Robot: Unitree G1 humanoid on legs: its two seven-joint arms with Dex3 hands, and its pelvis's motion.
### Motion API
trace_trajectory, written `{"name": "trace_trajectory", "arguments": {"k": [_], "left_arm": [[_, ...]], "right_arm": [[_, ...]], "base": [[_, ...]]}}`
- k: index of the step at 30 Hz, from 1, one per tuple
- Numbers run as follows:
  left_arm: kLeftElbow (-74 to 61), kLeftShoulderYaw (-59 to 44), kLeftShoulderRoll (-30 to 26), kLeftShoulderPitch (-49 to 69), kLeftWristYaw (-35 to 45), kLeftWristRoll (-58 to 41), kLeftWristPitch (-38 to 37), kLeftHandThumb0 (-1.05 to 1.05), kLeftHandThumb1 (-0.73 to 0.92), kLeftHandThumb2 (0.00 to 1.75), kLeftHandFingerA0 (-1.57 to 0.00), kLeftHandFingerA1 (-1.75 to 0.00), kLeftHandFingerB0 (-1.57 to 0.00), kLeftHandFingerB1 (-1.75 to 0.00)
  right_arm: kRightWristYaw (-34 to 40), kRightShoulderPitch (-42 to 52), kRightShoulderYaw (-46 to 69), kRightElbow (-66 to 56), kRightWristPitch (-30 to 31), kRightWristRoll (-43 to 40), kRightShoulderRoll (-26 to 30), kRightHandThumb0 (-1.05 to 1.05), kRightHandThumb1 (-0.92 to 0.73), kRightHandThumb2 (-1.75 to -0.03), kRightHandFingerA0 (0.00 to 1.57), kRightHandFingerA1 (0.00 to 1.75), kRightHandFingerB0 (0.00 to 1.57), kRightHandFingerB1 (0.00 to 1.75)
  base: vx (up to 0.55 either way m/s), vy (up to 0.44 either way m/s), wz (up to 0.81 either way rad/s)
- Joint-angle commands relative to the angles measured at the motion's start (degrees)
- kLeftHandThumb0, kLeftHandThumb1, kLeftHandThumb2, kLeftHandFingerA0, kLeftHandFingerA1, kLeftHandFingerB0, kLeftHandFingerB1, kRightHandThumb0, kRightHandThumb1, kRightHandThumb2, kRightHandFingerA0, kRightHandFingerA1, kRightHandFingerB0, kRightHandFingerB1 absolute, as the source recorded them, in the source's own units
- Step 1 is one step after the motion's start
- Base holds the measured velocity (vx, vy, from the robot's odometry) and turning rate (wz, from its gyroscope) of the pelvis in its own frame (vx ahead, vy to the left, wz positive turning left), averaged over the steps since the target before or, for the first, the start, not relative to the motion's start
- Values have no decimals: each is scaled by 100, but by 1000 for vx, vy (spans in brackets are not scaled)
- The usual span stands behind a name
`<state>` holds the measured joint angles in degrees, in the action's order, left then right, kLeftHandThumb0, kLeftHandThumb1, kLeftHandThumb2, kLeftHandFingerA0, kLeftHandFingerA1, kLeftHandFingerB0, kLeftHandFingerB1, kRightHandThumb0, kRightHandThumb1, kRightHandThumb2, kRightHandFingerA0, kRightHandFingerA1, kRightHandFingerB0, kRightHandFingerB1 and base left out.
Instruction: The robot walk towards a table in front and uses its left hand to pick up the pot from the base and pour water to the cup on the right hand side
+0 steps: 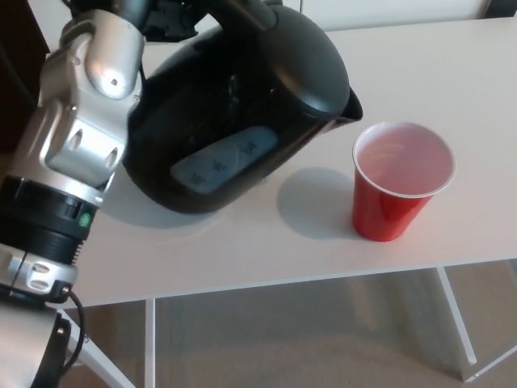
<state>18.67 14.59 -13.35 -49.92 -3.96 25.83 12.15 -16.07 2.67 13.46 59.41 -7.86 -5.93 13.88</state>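
Pot (242, 105) hanging tilted over the table (452, 73), spout (352, 105) pointing right, stopping short of the red cup (401, 192) | left hand (174, 16) gripping the handle at the far edge | risk: water landing left of cup if tipping further now.

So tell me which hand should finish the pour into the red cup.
Left. The left hand already grips the kettle at its handle, tilted with its spout just left of the red cup. The right hand is not in view.
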Motion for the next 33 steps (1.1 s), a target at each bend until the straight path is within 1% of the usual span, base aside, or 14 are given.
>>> {"name": "trace_trajectory", "arguments": {"k": [1, 2, 4, 7, 8, 10, 11, 14, 15, 23, 27, 28, 30, 33], "left_arm": [[0, 325, -109, -517, -506, 690, -605, -12, 76, 62, -86, -172, -66, -141], [59, 500, -199, -623, -619, 859, -926, -15, 74, 60, -75, -175, -58, -138], [173, 666, -299, -731, -781, 1032, -1230, -12, 71, 60, -78, -175, -60, -140], [293, 925, -428, -888, -987, 1324, -1470, -16, 65, 58, -80, -175, -69, -117], [341, 976, -441, -943, -1025, 1331, -1568, -28, 48, 68, -106, -156, -78, -61], [393, 1031, -460, -1004, -1055, 1344, -1689, -28, 48, 68, -106, -156, -78, -61], [435, 1073, -477, -1068, -1082, 1373, -1789, -27, 61, 58, -98, -159, -84, -52], [491, 1113, -498, -1145, -1104, 1422, -1868, -27, 61, 58, -100, -156, -84, -53], [511, 1154, -511, -1219, -1122, 1487, -1916, -30, 60, 58, -105, -152, -73, -48], [717, 1400, -721, -1532, -1466, 2039, -2255, -30, 55, 57, -107, -151, -84, -52], [831, 1477, -767, -1646, -1737, 2233, -2447, -33, 52, 60, -99, -155, -80, -53], [830, 1461, -770, -1654, -1723, 2236, -2449, -38, 45, 67, -104, -146, -75, -57], [841, 1436, -754, -1680, -1727, 2261, -2439, -30, 57, 57, -98, -151, -80, -50], [856, 1291, -717, -1755, -1605, 2107, -2531, -33, 57, 57, -105, -154, -82, -53]], "right_arm": [[9, 14, -28, -51, 64, 17, 132, -28, -55, -56, 69, 57, 50, 47], [47, 15, -53, -51, 34, 52, 147, -28, -55, -56, 71, 57, 52, 47], [102, -5, -87, -40, 24, 94, 160, -30, -54, -56, 73, 56, 54, 47], [188, -1, -135, -68, 33, 145, 165, -30, -54, -56, 73, 55, 53, 46], [201, -6, -164, -55, 23, 175, 181, -32, -52, -55, 75, 55, 53, 46], [215, -13, -198, -38, 15, 210, 201, -32, -52, -55, 75, 55, 53, 46], [220, -30, -209, -21, 4, 224, 215, -33, -53, -55, 76, 56, 53, 46], [225, -38, -218, -49, 13, 223, 217, -33, -53, -56, 76, 56, 53, 46], [235, -65, -214, -39, 45, 217, 228, -32, -53, -55, 75, 55, 54, 46], [299, -159, -287, -56, 122, 278, 289, -32, -54, -56, 75, 55, 54, 46], [260, -168, -276, -79, 136, 222, 293, -32, -55, -56, 73, 55, 54, 46], [257, -171, -279, -90, 144, 220, 293, -32, -55, -56, 73, 54, 54, 46], [267, -177, -290, -95, 160, 233, 299, -32, -56, -56, 73, 54, 53, 46], [212, -167, -285, -93, 100, 217, 309, -33, -57, -56, 71, 55, 52, 46]], "base": [[0, 0, 0], [0, 0, 0], [0, 0, 0], [0, 0, 0], [0, 0, 0], [0, 0, 0], [0, 0, 0], [0, 0, 0], [0, 0, 0], [0, 0, 0], [0, 0, 0], [0, 0, 0], [0, 0, 0], [0, 0, 0]]}}
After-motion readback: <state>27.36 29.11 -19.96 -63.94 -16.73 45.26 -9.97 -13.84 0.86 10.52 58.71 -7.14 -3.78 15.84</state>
